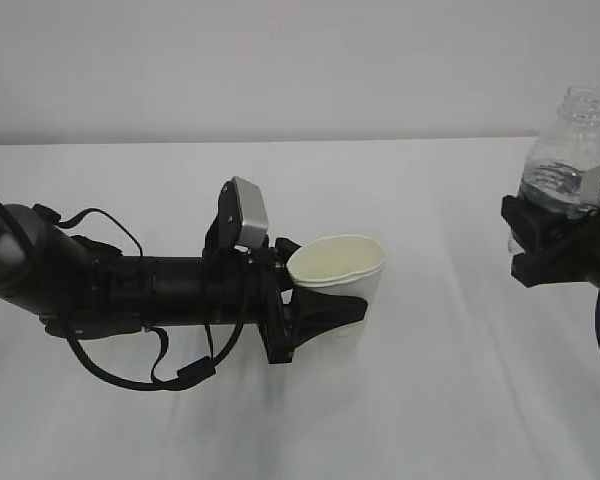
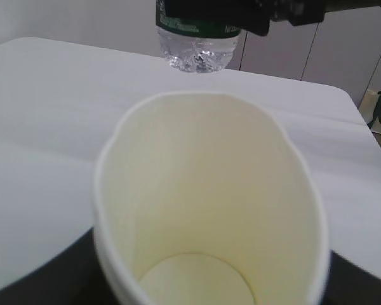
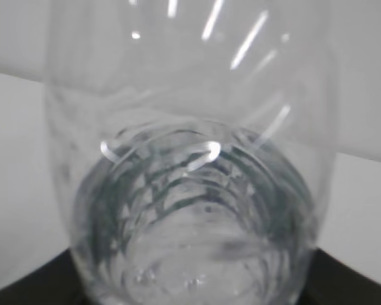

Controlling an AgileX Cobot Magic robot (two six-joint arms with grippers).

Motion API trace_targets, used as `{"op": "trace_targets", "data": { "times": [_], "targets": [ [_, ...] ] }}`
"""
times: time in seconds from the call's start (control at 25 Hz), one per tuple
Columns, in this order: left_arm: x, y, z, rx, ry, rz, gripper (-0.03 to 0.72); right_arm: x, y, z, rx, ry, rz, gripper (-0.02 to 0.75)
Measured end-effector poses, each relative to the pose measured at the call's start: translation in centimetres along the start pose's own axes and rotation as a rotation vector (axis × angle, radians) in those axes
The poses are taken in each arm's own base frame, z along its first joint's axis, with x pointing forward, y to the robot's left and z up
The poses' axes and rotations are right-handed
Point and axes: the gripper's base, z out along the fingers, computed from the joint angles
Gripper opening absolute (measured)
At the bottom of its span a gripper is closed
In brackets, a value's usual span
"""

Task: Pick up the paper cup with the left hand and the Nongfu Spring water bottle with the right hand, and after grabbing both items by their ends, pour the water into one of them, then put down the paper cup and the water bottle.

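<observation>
White paper cup (image 1: 338, 272) is clamped in my left gripper (image 1: 325, 310) mid-table, bottle (image 1: 568, 150) upright in my right gripper (image 1: 540, 245) near the right edge, so next I close the gap and tip.

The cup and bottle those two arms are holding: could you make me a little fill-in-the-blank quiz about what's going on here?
1. The left gripper is closed around the paper ____.
2. Inside, the paper cup is ____, with no water in it.
3. The water bottle in the right gripper has no ____ on its neck.
4. The bottle is held ____, mouth pointing up.

Missing words: cup; empty; cap; upright
</observation>
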Motion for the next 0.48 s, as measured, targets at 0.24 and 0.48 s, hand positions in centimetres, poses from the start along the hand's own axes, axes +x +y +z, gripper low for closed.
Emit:
{"op": "trace_targets", "data": {
  "times": [0.24, 0.48],
  "targets": [
    [0.0, 0.0, 0.0, 0.005, 0.003, 0.003, 0.425, 0.0, 0.4, -1.3, -0.022, 0.029, -0.013, 0.394],
    [0.1, -0.4, 0.2, 0.024, 0.010, 0.007, 0.425, -1.4, 0.5, -3.2, -0.009, 0.031, -0.033, 0.394]
  ]
}}
